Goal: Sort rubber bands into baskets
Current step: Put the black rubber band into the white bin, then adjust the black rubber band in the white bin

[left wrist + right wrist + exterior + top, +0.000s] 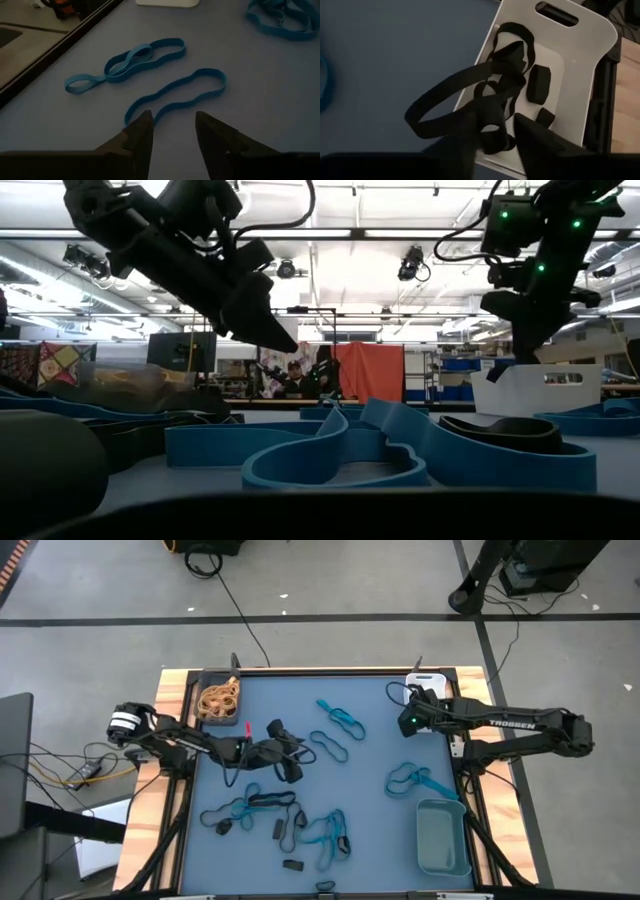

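Hovering over white basket (580, 65) at far right, right gripper (497, 132) part-open w/ black band (445, 100); left gripper (172, 132) open mid-table.

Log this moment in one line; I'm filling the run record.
left gripper: open over blue band | right gripper: over white basket, black band

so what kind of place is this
Probably a large robotics lab or workshop: ceiling lights hang over an open hall behind the table, cables trail across a concrete floor, and a person sits in the background.
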